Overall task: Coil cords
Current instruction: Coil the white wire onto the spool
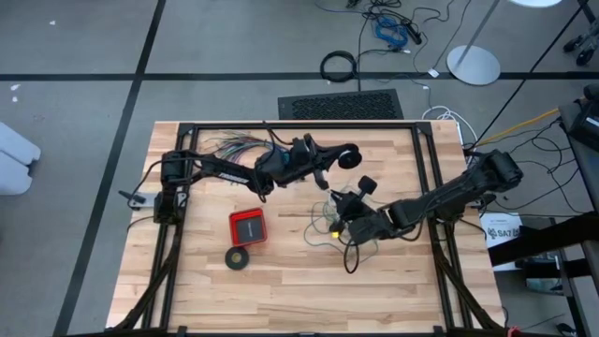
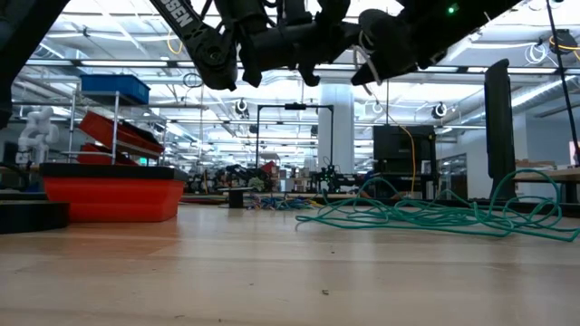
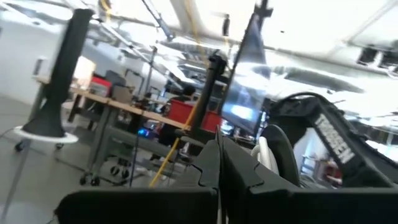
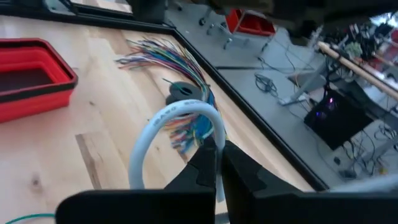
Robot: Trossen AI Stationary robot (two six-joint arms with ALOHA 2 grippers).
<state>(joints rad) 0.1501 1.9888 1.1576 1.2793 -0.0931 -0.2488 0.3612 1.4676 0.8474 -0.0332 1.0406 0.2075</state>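
1. Wire, teal-green (image 2: 435,215), lies in a loose tangle on the table (image 1: 281,281), beneath the right gripper (image 1: 339,223).
2. Right jaws are closed on a white cord (image 4: 171,134) looping up from them.
3. Left gripper (image 1: 348,157) hangs raised near the coloured wire bundle (image 1: 229,145), jaws closed, holding the white cord.

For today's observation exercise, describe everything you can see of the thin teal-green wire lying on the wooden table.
The thin teal-green wire is a long, flexible cord that looks plastic-coated, lying as a loose, uncoiled tangle of overlapping loops on the wooden table. In the high view it spreads around and beneath the right gripper, right of the red square tray. From table height it sprawls low, a few loops arching up. The shut gripper does not touch it.
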